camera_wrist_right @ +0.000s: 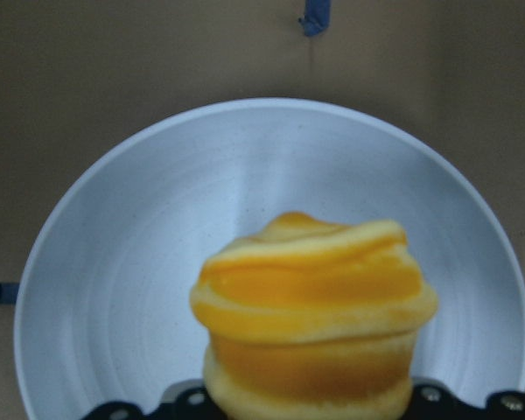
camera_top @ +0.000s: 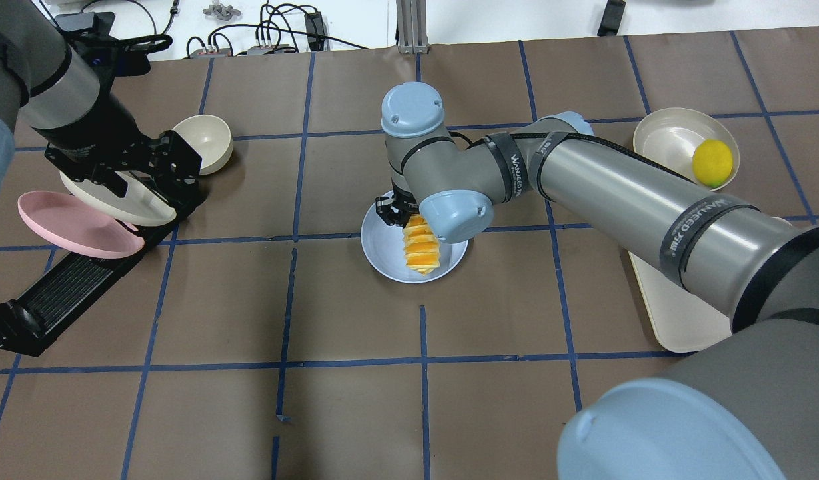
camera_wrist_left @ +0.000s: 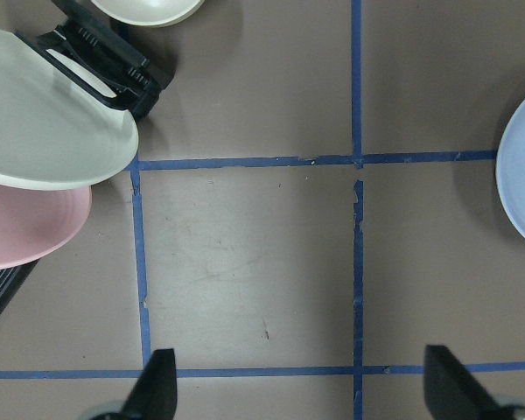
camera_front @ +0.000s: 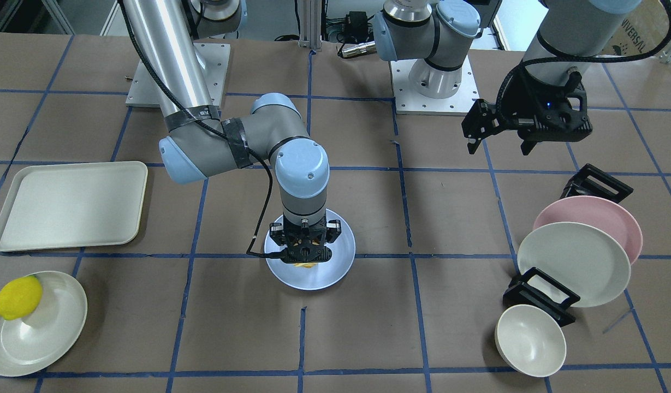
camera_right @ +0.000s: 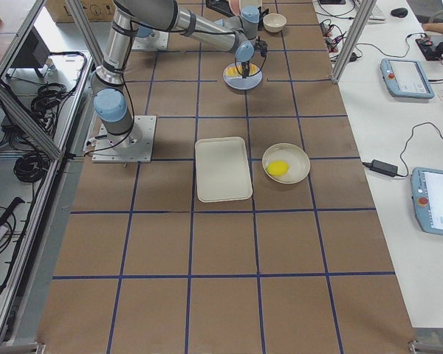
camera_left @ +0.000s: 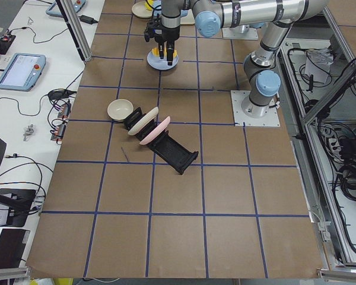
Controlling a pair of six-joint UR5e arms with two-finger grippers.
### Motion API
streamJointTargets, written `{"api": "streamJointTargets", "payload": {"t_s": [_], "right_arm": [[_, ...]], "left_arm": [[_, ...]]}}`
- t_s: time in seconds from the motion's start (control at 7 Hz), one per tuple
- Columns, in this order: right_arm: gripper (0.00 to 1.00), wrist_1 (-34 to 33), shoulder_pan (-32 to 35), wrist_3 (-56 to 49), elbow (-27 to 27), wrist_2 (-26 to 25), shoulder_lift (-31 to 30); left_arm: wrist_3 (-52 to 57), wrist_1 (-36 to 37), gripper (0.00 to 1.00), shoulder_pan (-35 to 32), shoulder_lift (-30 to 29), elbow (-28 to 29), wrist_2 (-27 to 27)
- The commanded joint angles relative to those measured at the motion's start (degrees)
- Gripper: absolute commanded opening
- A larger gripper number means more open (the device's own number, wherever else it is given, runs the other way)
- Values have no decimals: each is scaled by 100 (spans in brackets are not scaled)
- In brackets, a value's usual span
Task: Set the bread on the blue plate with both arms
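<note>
Right jaws open around the seemingly light, soft bread at its 12 o'clock end. Left jaws stand apart.

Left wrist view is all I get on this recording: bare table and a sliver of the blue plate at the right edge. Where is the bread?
Observer: The overhead view shows the bread over the blue plate, one end in the right gripper.
Operator: Resting on the plate?
Observer: Cannot tell; the right wrist view shows it end-on, close to the lens, plate behind it.
Operator: And the left gripper?
Observer: In the front-facing view the left gripper hangs open above the table by the dish rack, well apart from the blue plate.
</note>
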Motion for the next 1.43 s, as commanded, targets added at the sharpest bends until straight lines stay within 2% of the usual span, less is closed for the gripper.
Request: {"api": "streamJointTargets", "payload": {"t_s": [0.0,0.43,0.57,0.86,1.0,1.14,1.29], "right_arm": [[100,-9,3,0,2,-6,-6],[100,0,-49,-61,-93,-41,-50],[100,61,-189,-149,-68,-50,-477],[100,1304,-959,-577,-94,-32,-1819],[100,1571,-1286,-972,-68,-84,-2252],[100,1364,-1489,-2046,10,-259,-2491],[100,1206,-1708,-2440,29,-330,-2616]], "left_arm": [[7,2,100,4,-35,21,6],[7,2,100,4,-79,47,6],[16,2,100,4,-88,47,6],[24,11,100,21,-114,108,-3],[25,11,100,21,-114,126,-64],[33,20,100,21,-123,126,-73],[51,20,100,21,-132,152,-82]]}}
